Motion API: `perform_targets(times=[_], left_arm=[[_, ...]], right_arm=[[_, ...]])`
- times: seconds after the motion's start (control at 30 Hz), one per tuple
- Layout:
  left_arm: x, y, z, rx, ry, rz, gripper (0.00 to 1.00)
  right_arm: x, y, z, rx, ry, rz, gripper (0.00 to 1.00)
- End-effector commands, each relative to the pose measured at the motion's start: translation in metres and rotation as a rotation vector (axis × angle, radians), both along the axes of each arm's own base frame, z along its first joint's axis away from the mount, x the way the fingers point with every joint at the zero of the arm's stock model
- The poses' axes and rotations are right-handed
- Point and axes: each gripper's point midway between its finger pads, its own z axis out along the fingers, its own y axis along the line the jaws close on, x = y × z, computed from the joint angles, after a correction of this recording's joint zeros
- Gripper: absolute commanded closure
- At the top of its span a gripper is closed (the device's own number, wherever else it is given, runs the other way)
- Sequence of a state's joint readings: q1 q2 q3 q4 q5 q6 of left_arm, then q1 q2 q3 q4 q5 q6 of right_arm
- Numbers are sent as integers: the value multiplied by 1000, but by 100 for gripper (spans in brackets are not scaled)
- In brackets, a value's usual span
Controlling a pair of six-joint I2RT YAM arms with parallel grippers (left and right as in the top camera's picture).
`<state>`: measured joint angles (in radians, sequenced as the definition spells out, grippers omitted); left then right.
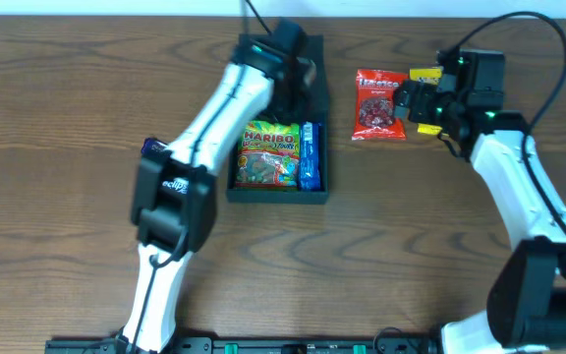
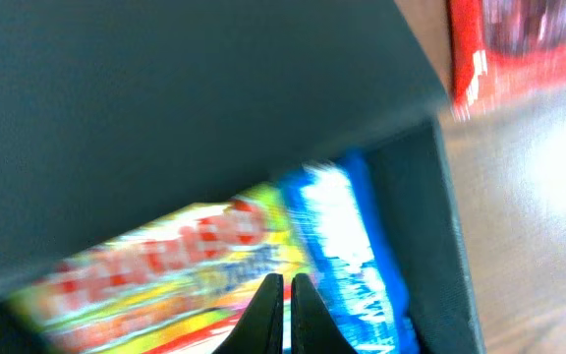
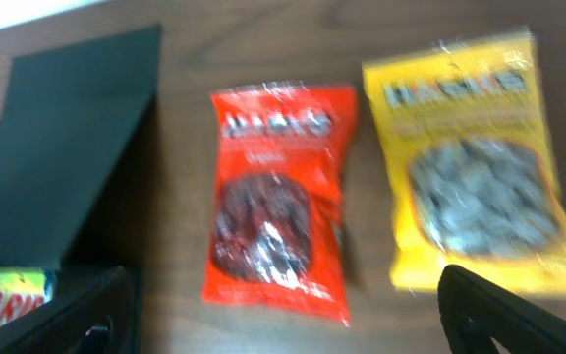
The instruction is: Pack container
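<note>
The dark teal container (image 1: 277,195) sits at the table's middle, its flap lid (image 1: 309,54) open at the far side. Inside lie a Haribo packet (image 1: 267,154) and a blue packet (image 1: 309,155). My left gripper (image 1: 297,81) is shut and empty by the lid. In the left wrist view its jaws (image 2: 283,295) hover over the Haribo packet (image 2: 165,261) and the blue packet (image 2: 347,236), under the lid (image 2: 165,108). My right gripper (image 1: 411,103) is open and empty above a red snack packet (image 1: 378,103). In the right wrist view its open fingers (image 3: 283,320) straddle the red packet (image 3: 278,197).
A yellow snack packet (image 3: 475,162) lies right of the red one, mostly hidden under the right gripper in the overhead view (image 1: 423,75). The lid (image 3: 67,147) and the Haribo packet (image 3: 3,295) show left in the right wrist view. The table is brown wood (image 1: 67,118).
</note>
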<state>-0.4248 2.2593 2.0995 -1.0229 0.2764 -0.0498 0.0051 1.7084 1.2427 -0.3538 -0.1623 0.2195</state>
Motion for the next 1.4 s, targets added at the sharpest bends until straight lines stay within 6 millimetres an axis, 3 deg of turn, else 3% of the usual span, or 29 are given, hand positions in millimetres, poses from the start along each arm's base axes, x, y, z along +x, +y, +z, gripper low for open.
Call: perform_targets(times=[0.0,0.1,0.13,0.17,0.27,0.3,0.33,0.37,0.4,0.43,0.47,0.5,0.63,0.77,0.8,0.9,0.97,1.07,1.17,1.3,1.37], left_arm=[[27,49,73,-14,-162,120,94],[34,86,89,-16,-184,194,94],[35,97,90,-12,-180,213,94],[35,119,87,3,-154,253,94],[32,154,80,25,-105,317,94],[31,164,78,32,-98,328,85],[31,175,77,48,-93,340,67],[30,189,74,74,-86,356,38],[28,200,71,97,-75,378,26],[26,210,68,119,-64,392,22],[22,221,63,145,-47,389,14],[19,228,58,165,-31,390,7],[10,237,43,180,20,402,3],[2,237,29,187,58,399,2],[0,237,26,190,69,397,2],[-10,238,14,210,107,361,2],[-19,244,3,256,137,354,2],[-33,250,-15,295,193,379,5],[-40,249,-24,279,241,515,5],[-52,247,-39,268,316,716,0],[-62,242,-51,246,367,807,8]], right_arm=[[12,23,-26,-1,19,45,4],[23,37,-59,-10,37,55,9],[25,36,-67,-20,49,28,9],[28,34,-84,-45,69,-20,9],[32,36,-102,-73,76,-28,14],[32,36,-106,-85,78,-33,15],[32,36,-110,-94,82,-36,18],[32,37,-116,-101,90,-36,20],[31,39,-119,-104,97,-32,22],[30,40,-123,-109,106,-30,27],[27,42,-131,-116,122,-25,36],[26,43,-133,-118,130,-23,46],[22,41,-141,-131,154,-28,84],[18,40,-143,-138,171,-30,99],[18,42,-141,-133,179,-23,99],[21,50,-127,-100,180,10,99],[30,60,-102,-84,151,70,99],[45,80,-38,-92,44,227,99],[50,87,11,-140,-44,299,98],[51,92,55,-166,-138,332,99],[49,92,71,-165,-172,328,99]])
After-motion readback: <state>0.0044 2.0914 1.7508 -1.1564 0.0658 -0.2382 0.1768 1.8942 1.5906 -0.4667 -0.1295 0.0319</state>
